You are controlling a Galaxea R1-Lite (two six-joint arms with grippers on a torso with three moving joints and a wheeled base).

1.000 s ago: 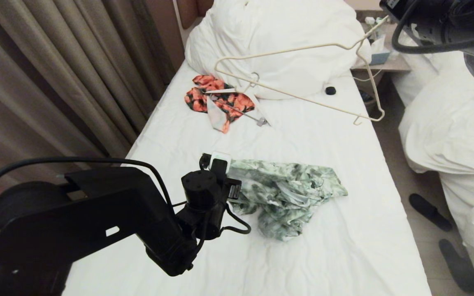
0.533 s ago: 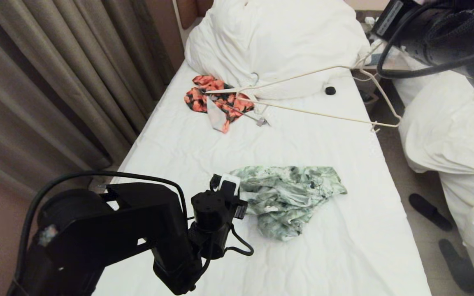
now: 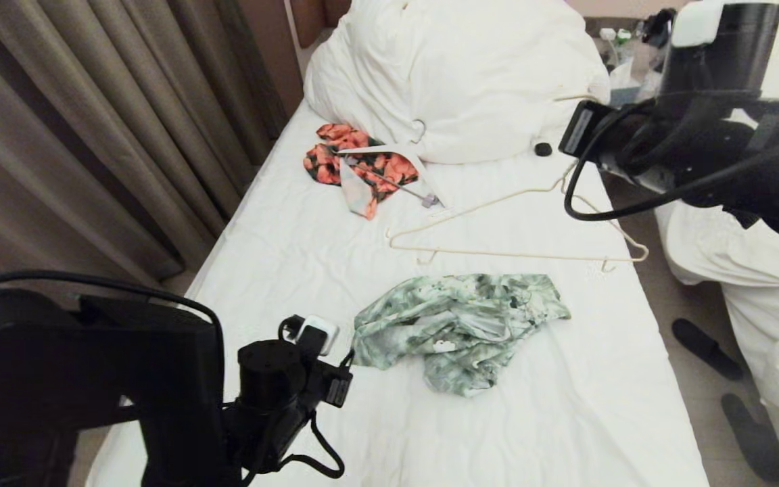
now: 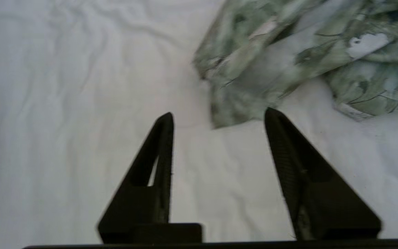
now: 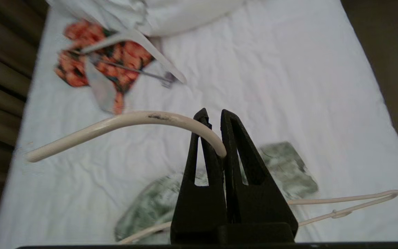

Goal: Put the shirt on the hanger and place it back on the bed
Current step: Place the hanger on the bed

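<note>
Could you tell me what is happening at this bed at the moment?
The right gripper is shut on the hook of the cream hanger and holds it over the bed, just beyond the crumpled green shirt. The left gripper is open beside the shirt's edge, holding nothing. The shirt is not yet on the hanger.

Left gripper (image 4: 218, 119) hangs low with jaws apart, empty; right gripper (image 5: 212, 116) is raised, clamped tight.
</note>
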